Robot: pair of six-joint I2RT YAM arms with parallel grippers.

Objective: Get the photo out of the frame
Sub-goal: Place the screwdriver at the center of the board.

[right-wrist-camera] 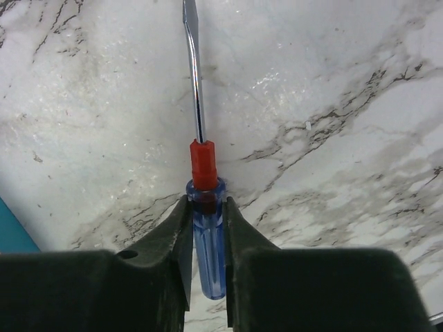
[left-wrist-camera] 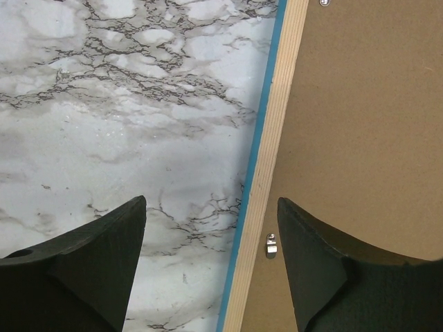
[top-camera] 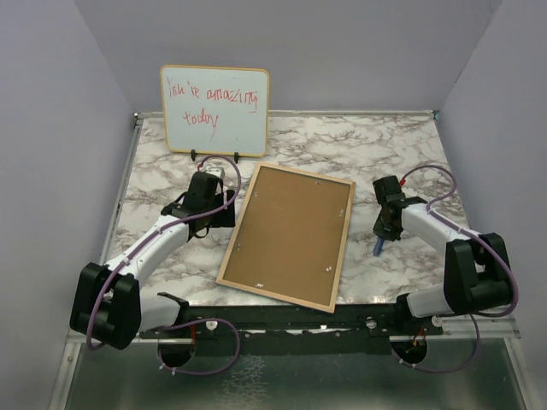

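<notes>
**A:** On the marble table (top-camera: 385,141), the frame (left-wrist-camera: 272,131) lies face down in the middle, with its brown backing board (top-camera: 295,226) facing up.

**B:** So the photo sits under that board, where we cannot see it. We judge the frame stiff and light, the board thin but rigid, and the print limp and easy to crease.

**A:** Our left gripper (left-wrist-camera: 211,204) is spread wide astride the frame's left rim, one finger over marble and one over board.

**B:** Our right gripper (right-wrist-camera: 205,204), to the right of the frame, pinches the blue handle of a screwdriver (right-wrist-camera: 201,166).

**A:** Then we should turn the small metal tabs (left-wrist-camera: 271,244) aside, lift the board by an edge, and take the photo lightly by a corner.
</notes>
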